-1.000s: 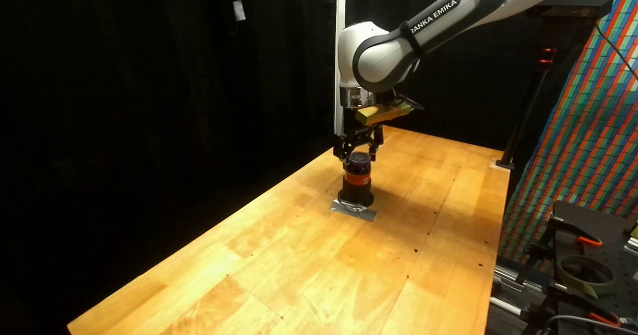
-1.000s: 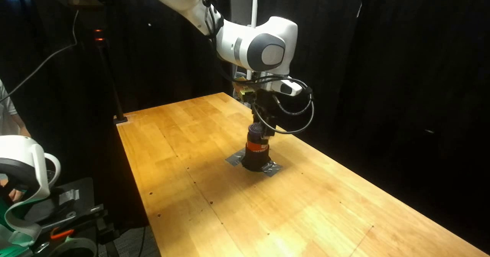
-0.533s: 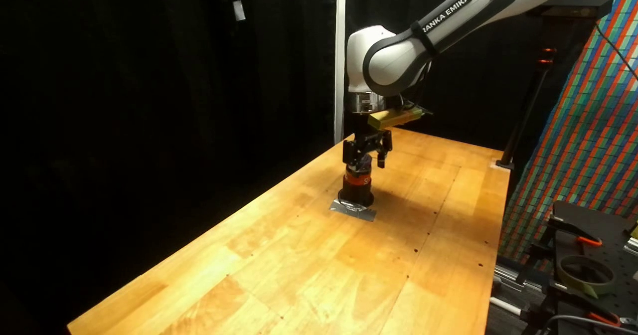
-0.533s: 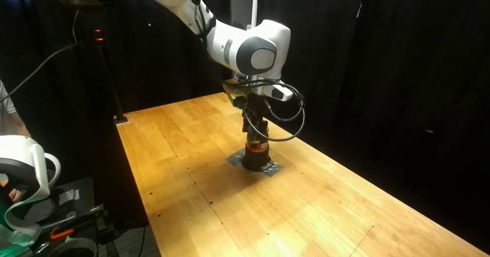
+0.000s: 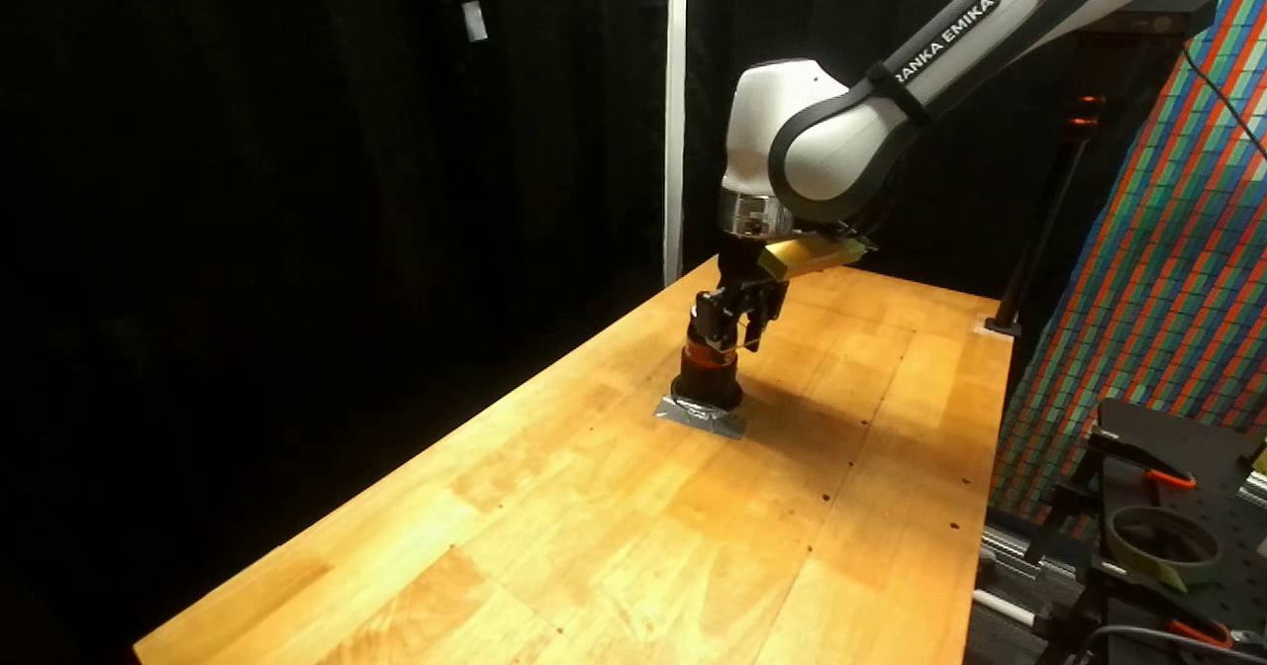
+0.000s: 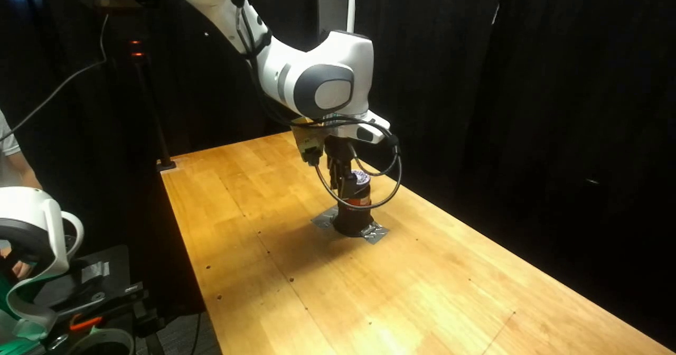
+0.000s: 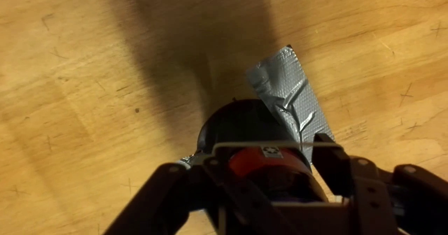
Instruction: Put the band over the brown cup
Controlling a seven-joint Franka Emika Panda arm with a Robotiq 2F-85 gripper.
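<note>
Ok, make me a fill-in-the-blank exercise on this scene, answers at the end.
The dark cup stands ____ on the table, not tipped over.
In the wrist view, a thin tan band is stretched between the two ____ of the tool.
The silver strips at the cup's foot are pieces of ____.
The lettering on the arm ends in the word ____.
Answers: upright; fingers; tape; EMIKA.

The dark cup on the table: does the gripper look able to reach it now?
Likely yes: the open gripper, a pale band across its fingers, is near the top of the dark cup, and nothing else seems in the way. In the wrist view one finger overlaps the cup, so shifting may help.
</note>
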